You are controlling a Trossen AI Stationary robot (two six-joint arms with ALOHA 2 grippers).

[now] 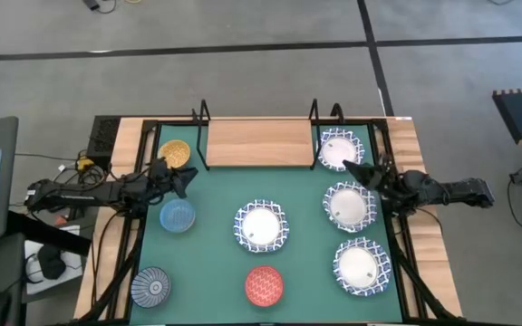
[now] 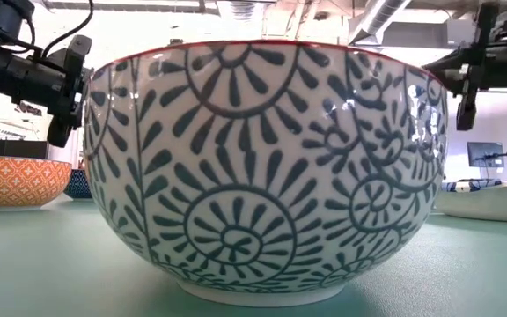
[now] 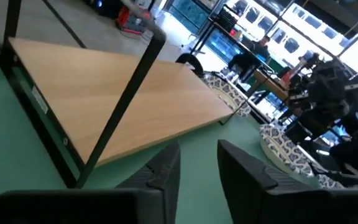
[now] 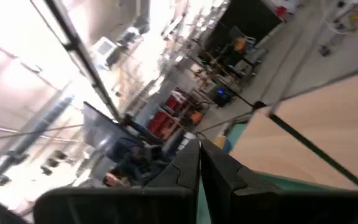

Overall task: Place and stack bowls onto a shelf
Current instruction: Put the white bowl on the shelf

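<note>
The shelf (image 1: 259, 143) is a light wooden plank with black wire uprights at the mat's far edge; it also fills the left wrist view (image 3: 117, 106). Four white bowls with blue lattice rims rest on the green mat: one beside the shelf's right end (image 1: 341, 149), two nearer on the right (image 1: 350, 206) (image 1: 362, 265), one in the middle (image 1: 263, 226). The yellow bowl (image 1: 174, 152), light blue bowl (image 1: 178, 215), grey-blue bowl (image 1: 150, 286) and red bowl (image 1: 264, 284) also sit on the mat. My left gripper (image 1: 187, 179) is open, between the yellow and light blue bowls. My right gripper (image 1: 356, 168) is shut, raised between the two farther right-hand white bowls.
The red-rimmed bowl (image 2: 267, 167) stands right before the low camera and hides most of the table. Black frame rails (image 1: 397, 235) run along both sides of the mat. Room furniture and a person show beyond the table in the wrist views.
</note>
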